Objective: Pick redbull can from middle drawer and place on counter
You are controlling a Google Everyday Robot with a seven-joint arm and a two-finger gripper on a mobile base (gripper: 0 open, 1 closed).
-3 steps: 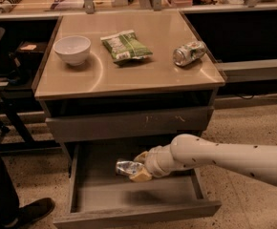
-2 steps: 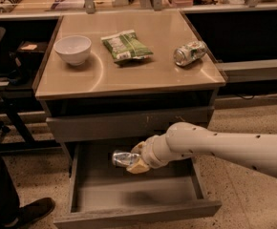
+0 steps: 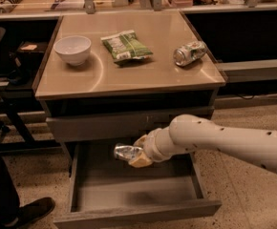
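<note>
The redbull can (image 3: pixel 124 152), small, silvery and wrinkled, is held on its side in my gripper (image 3: pixel 134 153), which is shut on it. The gripper hovers above the open middle drawer (image 3: pixel 129 209), a wide shallow grey box pulled out below the cabinet, and sits just under the closed drawer front above it. My beige arm (image 3: pixel 224 142) reaches in from the right. The glossy tan counter (image 3: pixel 129 70) tops the cabinet, well above the can.
On the counter lie a white bowl (image 3: pixel 72 48) at the left, a green snack bag (image 3: pixel 125 46) in the middle and a fatter can (image 3: pixel 189 53) on its side at the right. A dark chair (image 3: pixel 5 128) stands to the left, and a shoe (image 3: pixel 31 211) rests on the floor.
My gripper has lifted the can up toward the drawer front above.
</note>
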